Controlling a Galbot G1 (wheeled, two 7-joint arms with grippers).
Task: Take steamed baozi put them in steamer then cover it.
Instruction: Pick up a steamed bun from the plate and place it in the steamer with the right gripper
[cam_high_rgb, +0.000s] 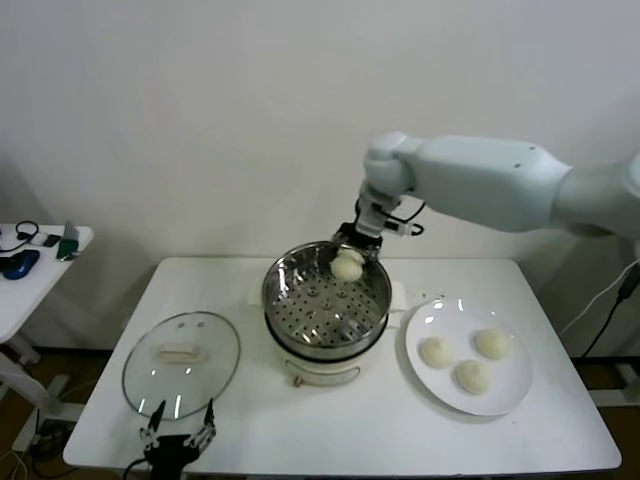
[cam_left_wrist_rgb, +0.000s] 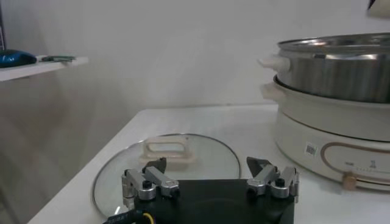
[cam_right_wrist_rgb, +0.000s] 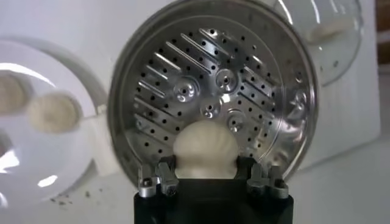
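Note:
My right gripper (cam_high_rgb: 350, 258) is shut on a cream-white baozi (cam_high_rgb: 347, 267) and holds it over the far rim of the steamer (cam_high_rgb: 285, 300). In the right wrist view the baozi (cam_right_wrist_rgb: 205, 148) sits between the fingers above the perforated tray (cam_right_wrist_rgb: 207, 91). Three more baozi (cam_high_rgb: 471, 375) lie on a white plate (cam_high_rgb: 515, 390) to the right of the steamer. The glass cover (cam_high_rgb: 182, 363) with its beige handle lies flat on the table to the left of the steamer. My left gripper (cam_high_rgb: 178, 436) is open and empty at the table's front edge, just in front of the cover (cam_left_wrist_rgb: 167, 164).
The steamer stands on its white electric base (cam_left_wrist_rgb: 332, 143) in the middle of a white table (cam_high_rgb: 330, 430). A small side table (cam_high_rgb: 40, 260) with a blue object and cables stands at the far left. A white wall is behind.

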